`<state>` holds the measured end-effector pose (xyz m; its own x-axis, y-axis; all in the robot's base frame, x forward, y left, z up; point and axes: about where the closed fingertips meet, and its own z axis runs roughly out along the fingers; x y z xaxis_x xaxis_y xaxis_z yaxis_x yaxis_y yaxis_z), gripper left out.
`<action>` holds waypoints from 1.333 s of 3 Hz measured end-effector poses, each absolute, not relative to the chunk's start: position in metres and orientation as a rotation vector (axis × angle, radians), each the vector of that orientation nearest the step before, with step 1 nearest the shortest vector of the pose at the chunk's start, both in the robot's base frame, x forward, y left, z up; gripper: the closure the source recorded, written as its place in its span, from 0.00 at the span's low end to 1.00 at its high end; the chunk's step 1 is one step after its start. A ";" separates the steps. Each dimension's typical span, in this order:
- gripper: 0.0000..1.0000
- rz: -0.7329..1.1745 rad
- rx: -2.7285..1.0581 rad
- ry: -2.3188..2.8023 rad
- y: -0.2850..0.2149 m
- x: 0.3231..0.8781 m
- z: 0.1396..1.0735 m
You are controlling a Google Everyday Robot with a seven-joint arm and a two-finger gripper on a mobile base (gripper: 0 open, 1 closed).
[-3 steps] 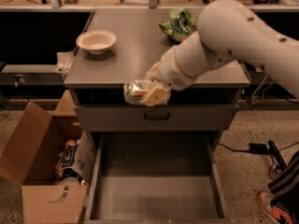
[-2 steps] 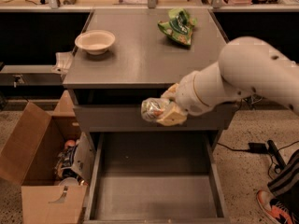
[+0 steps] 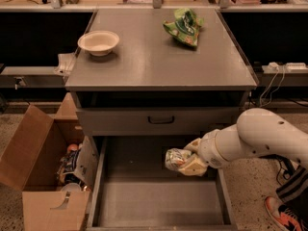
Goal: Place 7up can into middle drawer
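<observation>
The 7up can (image 3: 175, 159) is a small can with white and green print, held on its side in my gripper (image 3: 187, 161). The gripper is shut on it, with pale fingers (image 3: 195, 166) wrapped around its right end. My white arm (image 3: 260, 136) reaches in from the right. The can hangs over the open middle drawer (image 3: 159, 201), a wide grey drawer with a flat floor, above its back part and a little right of centre. It is not touching the floor.
A grey drawer front with a black handle (image 3: 161, 120) is shut above the open drawer. On the cabinet top stand a cream bowl (image 3: 98, 42) and a green snack bag (image 3: 184, 27). An open cardboard box (image 3: 45, 172) stands at the left. A person's shoe (image 3: 284, 213) is at the lower right.
My arm has moved down and to the right with the can, from in front of the cabinet top's edge to over the open drawer.
</observation>
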<state>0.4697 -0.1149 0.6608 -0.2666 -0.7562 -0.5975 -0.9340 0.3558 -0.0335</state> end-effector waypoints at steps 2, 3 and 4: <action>1.00 0.485 -1.437 2.145 -0.118 0.469 0.632; 1.00 0.530 -1.410 2.191 -0.126 0.475 0.576; 1.00 0.589 -1.383 2.238 -0.132 0.479 0.519</action>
<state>0.4792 -0.1320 0.5193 -0.4019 -0.7161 -0.5707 -0.9043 0.4085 0.1243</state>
